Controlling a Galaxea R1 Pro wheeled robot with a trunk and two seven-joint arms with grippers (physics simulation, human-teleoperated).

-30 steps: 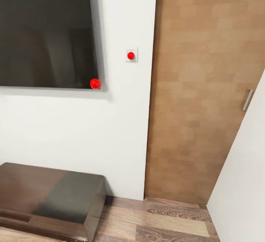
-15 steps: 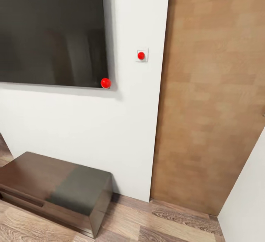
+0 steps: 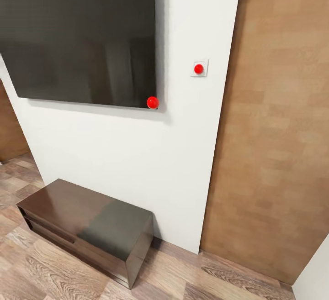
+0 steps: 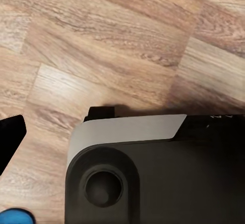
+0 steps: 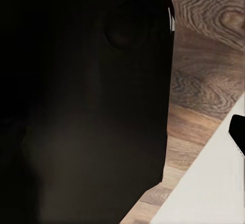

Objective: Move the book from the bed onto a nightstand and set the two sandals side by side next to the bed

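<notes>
We cannot tell how our jaws stand on either arm. In the left wrist view we see the wood-plank floor [image 4: 102, 45] beneath a dark rounded part of our own body [image 4: 153, 178] with a pale grey band across it, a black tip [image 4: 9, 137] at one edge that may be a finger, and a small bright blue patch [image 4: 14, 217] at the corner of the picture, too little of it to say what it is. In the right wrist view a large dark body part [image 5: 81, 101] covers most of the picture, with plank floor [image 5: 204, 70] past it, a white surface [image 5: 204, 193] at one corner and a small black shape [image 5: 238, 132] at the edge; nothing is seen held or touched by either gripper. From the head we face a white wall [image 3: 114, 154]. One large dark screen [image 3: 82, 39] hangs on it, with one red ball [image 3: 152, 102] at its lower corner nearest the door. One small white switch plate [image 3: 199, 68] sits on the wall between the screen and a tall light-wood door panel [image 3: 274, 131], and it carries a second red ball at its middle, so we count two red balls. One long low dark-brown bench [image 3: 91, 227] with a glossy top stands on the floor against the wall, below the screen. We cannot place the book, the bed, a nightstand or the sandals from these views.
</notes>
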